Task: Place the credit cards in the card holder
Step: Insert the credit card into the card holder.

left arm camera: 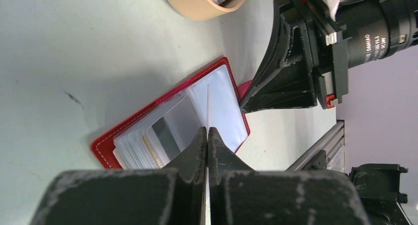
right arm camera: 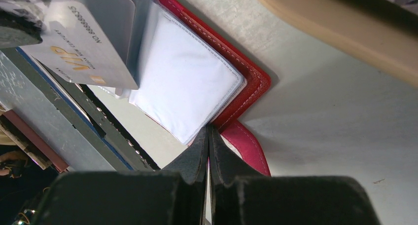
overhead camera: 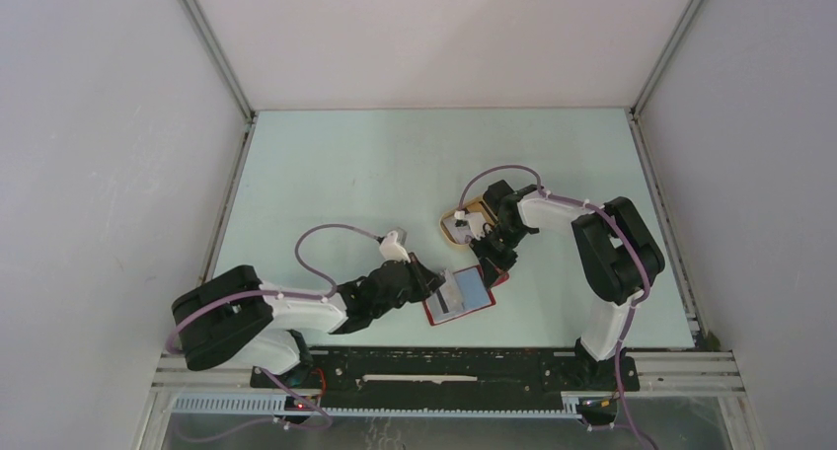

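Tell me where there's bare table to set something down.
Free: the far-left table, between back wall and left arm, and the strip behind the beige tray. Crowded: around the card holder, where left claw and right claw meet.

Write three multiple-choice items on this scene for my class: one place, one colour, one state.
1. The beige tray lies: A apart from the card holder; B on it; C inside it.
2. The card holder's cover is: A blue; B red; C green.
3. The left jaws are: A wide open; B shut on a credit card; C shut on the tray.
Answers: A, bare table shows between them; B, its red rim shows; B, a card stands edge-on between them.
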Tool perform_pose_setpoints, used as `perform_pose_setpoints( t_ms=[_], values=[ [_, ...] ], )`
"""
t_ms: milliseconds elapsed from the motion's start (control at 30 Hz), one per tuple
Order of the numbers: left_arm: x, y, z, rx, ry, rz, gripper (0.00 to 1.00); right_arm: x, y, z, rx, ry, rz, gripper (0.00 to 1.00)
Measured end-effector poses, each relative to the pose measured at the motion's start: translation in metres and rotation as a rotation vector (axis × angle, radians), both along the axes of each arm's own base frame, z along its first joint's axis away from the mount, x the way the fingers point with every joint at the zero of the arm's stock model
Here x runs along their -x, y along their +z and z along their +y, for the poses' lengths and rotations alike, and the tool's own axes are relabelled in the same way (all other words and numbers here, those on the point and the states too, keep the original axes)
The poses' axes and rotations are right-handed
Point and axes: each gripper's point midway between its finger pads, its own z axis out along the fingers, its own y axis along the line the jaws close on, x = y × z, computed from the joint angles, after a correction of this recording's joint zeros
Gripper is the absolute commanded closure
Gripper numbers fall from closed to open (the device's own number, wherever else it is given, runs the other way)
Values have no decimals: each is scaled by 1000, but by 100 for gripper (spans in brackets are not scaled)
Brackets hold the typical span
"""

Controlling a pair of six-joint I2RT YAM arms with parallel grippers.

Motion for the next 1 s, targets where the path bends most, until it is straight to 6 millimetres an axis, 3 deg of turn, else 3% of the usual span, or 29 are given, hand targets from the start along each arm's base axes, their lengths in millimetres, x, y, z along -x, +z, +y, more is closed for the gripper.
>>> perform_pose_setpoints(
  t_ms=[633,1000],
  values=[
    [6,-13,4,-37,73,92,100,0,0,0,3,0,0,93],
    [9,-12,-3,-57,89,113,100,0,0,0,4,0,-2,93]
  ],
)
